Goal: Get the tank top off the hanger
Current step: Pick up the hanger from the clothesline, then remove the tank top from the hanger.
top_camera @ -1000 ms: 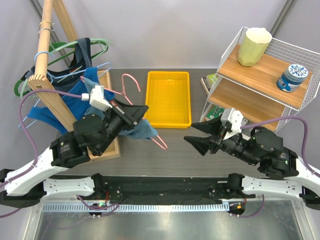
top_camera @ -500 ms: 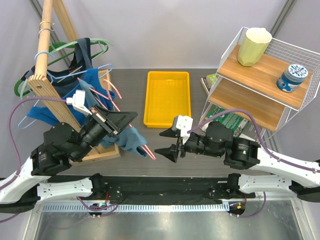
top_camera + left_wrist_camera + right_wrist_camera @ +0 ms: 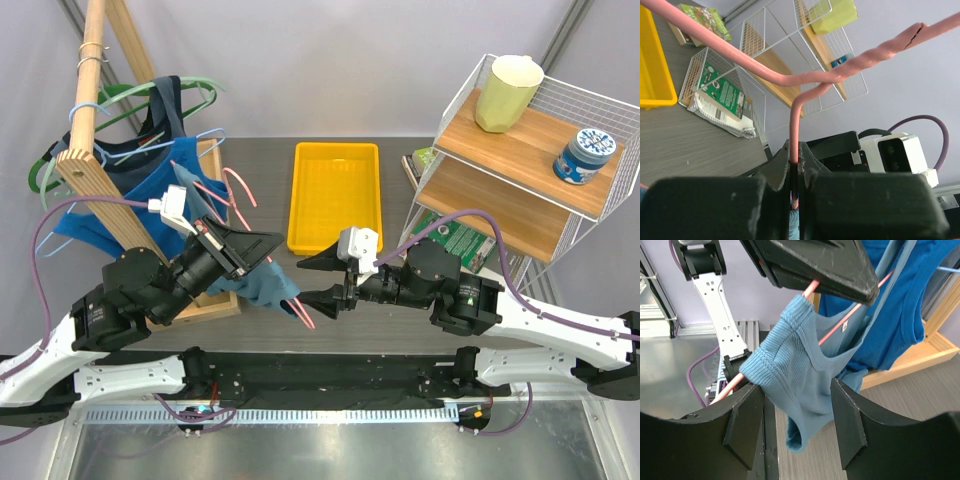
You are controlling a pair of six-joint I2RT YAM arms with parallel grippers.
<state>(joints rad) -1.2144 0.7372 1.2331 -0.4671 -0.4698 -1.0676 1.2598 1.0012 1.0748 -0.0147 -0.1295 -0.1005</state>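
Where ribbed tank top (image 3: 790,385) drapes, seemingly wire hanger (image 3: 794,125)

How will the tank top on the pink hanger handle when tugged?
Probably floppy: the tank top sags in folds off the pink hanger. Likely light, since a thin wire carries it. Its ribbed strap, bunched on the wire, may snag rather than slide for the open right end effector.

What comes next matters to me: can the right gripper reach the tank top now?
Probably yes: the right gripper is open, the tank top hangs just ahead on the hanger, nothing between them.
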